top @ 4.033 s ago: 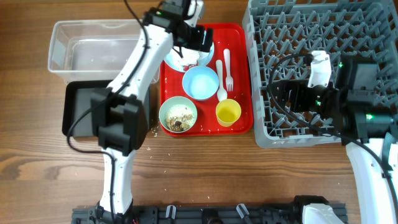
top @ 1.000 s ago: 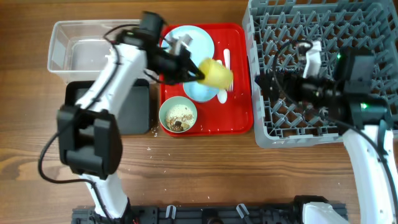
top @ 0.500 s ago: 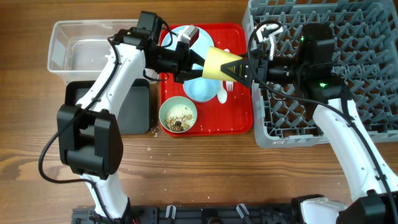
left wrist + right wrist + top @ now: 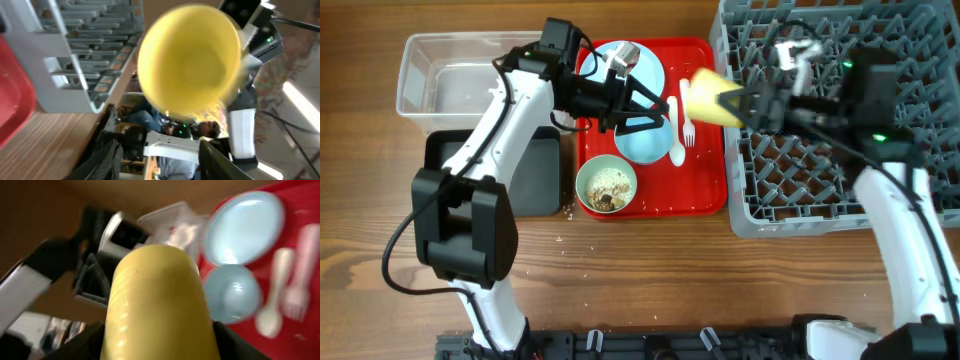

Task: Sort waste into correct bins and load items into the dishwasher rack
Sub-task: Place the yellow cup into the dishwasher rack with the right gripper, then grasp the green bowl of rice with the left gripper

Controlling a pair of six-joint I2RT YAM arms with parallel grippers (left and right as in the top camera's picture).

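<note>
The small yellow cup (image 4: 713, 96) hangs on its side over the red tray's right edge, with my right gripper (image 4: 744, 104) shut on it. In the right wrist view the cup (image 4: 157, 305) fills the space between the jaws. My left gripper (image 4: 655, 106) stands open just left of the cup, apart from it, holding nothing; its wrist view shows the cup's open mouth ahead. The grey dishwasher rack (image 4: 840, 150) lies to the right. Food scraps fill the pale green bowl (image 4: 606, 187). Also on the tray are the blue plate (image 4: 638, 62), blue bowl (image 4: 640, 142), fork (image 4: 687, 112) and spoon (image 4: 676, 140).
The flat red serving tray (image 4: 705, 195) sits mid-table between the bins and the rack. The clear tub (image 4: 450, 85) stands at the far left, with the black tray (image 4: 535, 180) just in front of it. Crumbs dot the wood by the tray's front left corner.
The cup has passed from my left gripper to my right one. The left jaws have opened, and the right arm has drawn the cup rightward toward the rack.
</note>
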